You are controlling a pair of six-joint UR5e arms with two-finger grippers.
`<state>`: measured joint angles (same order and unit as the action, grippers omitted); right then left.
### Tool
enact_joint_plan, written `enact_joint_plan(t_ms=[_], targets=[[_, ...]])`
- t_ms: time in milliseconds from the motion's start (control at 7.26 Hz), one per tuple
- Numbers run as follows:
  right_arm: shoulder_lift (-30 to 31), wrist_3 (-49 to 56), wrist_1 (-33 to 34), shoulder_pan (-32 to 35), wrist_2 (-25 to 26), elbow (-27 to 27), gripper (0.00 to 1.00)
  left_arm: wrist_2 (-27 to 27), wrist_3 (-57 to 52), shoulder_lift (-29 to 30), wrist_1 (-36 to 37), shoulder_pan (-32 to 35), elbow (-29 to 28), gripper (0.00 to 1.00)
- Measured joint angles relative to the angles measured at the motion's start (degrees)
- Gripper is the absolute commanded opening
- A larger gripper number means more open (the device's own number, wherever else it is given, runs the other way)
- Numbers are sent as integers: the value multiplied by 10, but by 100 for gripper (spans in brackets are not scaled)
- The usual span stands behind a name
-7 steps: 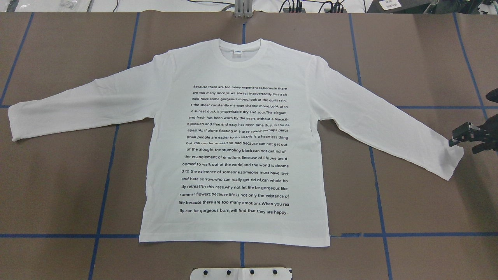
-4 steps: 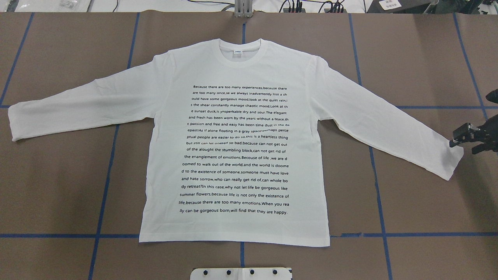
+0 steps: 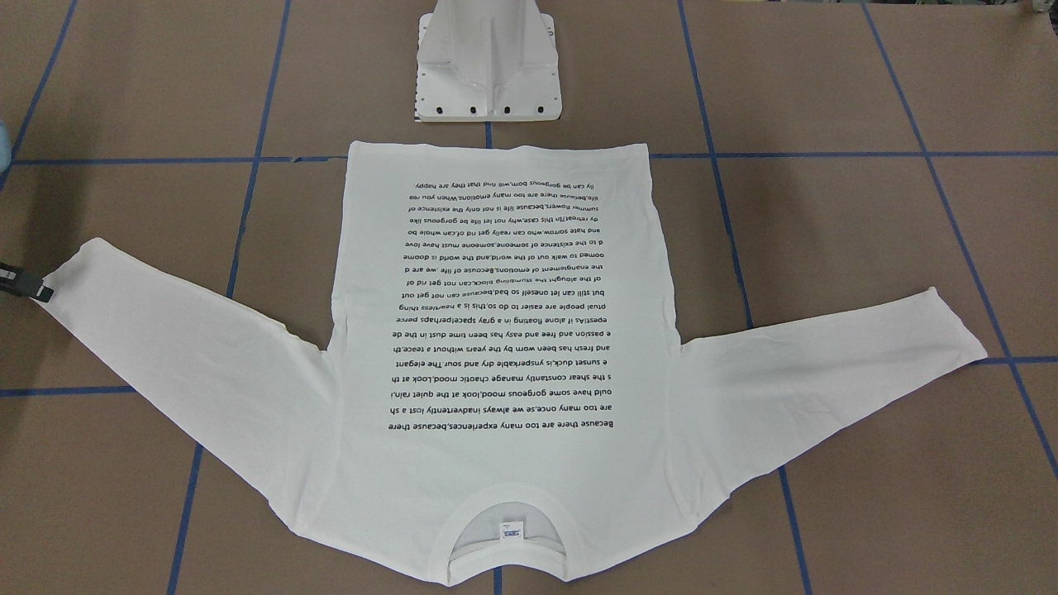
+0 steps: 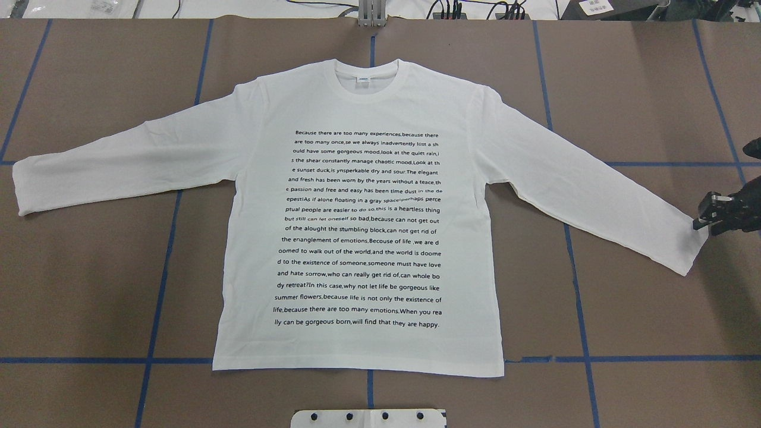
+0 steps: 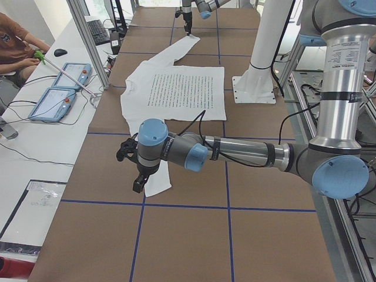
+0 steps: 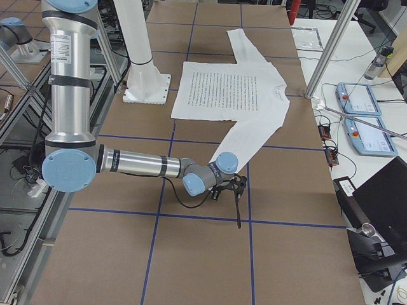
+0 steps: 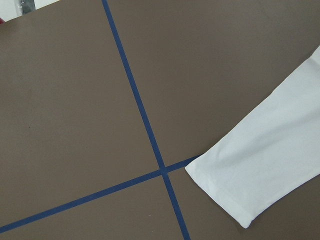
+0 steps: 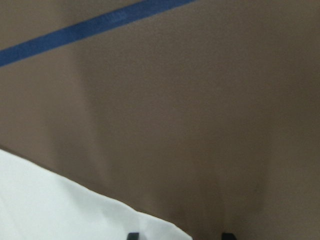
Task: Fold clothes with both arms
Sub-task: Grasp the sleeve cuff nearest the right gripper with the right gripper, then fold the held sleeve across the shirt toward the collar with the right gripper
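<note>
The white long-sleeved T-shirt (image 4: pixel 362 226) lies flat on the brown table, text side up, collar (image 4: pixel 371 74) away from the robot, both sleeves spread out. My right gripper (image 4: pixel 701 221) is at the right sleeve's cuff (image 4: pixel 684 244), low at the cuff's edge. In the right wrist view its fingertips (image 8: pixel 132 235) stand apart, so it is open, one over the white cloth and one over the table. My left gripper (image 5: pixel 130 170) hovers by the left sleeve's cuff (image 5: pixel 155 182); I cannot tell whether it is open or shut. The left wrist view shows that cuff (image 7: pixel 240 190) but no fingers.
The white pedestal base (image 4: pixel 368 418) stands just below the shirt's hem. Blue tape lines (image 4: pixel 160 279) cross the brown table. A side table with tablets (image 5: pixel 59 88) and a seated person (image 5: pixel 17 41) lies beyond the collar side.
My right gripper has drawn a little to the right and settled at the right cuff's edge. The shirt has not moved.
</note>
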<state>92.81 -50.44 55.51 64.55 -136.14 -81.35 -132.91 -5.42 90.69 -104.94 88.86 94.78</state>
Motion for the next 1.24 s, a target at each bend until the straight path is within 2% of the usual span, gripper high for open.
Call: enact_joint_plan(t_ms=[413, 688, 964, 1239], targets=[[0, -1, 0, 1, -7, -3, 0, -1, 0, -1, 0, 0, 2, 100], [5, -12, 3, 3, -29, -38, 0, -1, 0, -1, 0, 0, 3, 100], [-7, -85, 6, 5, -54, -95, 0, -2, -1, -1, 0, 0, 3, 100], [-90, -227, 7, -6, -59, -117, 0, -2, -2, -1, 0, 0, 3, 100]])
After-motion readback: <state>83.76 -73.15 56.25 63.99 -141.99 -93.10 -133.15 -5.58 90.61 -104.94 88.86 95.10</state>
